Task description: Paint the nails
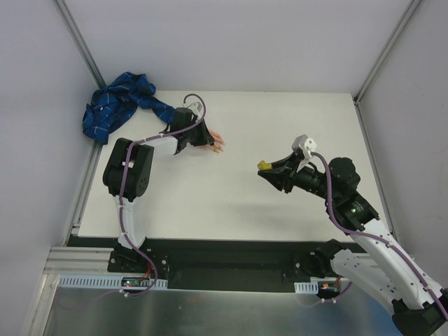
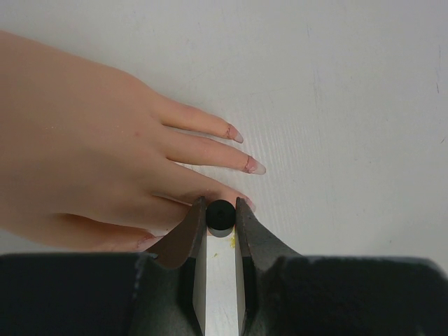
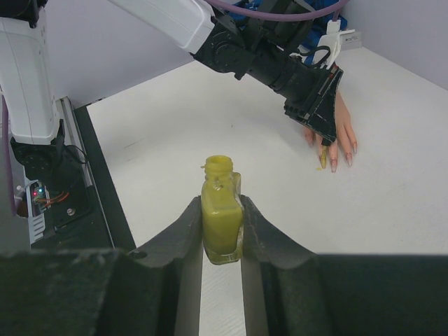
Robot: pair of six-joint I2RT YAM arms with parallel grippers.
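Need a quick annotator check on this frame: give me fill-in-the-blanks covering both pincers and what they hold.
1. The right pincer is shut on a ___ bottle.
2. The bottle's top is ___, not capped.
3. The left pincer grips the brush above the mannequin ___.
4. The sleeve is ___ plaid.
Missing words: yellow; open; hand; blue.

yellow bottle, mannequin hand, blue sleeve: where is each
yellow bottle (image 3: 221, 217): right wrist view, on its body, below the open neck
mannequin hand (image 2: 84, 147): left wrist view, on the back of the hand
blue sleeve (image 1: 112, 105): top view, on the bunched cloth
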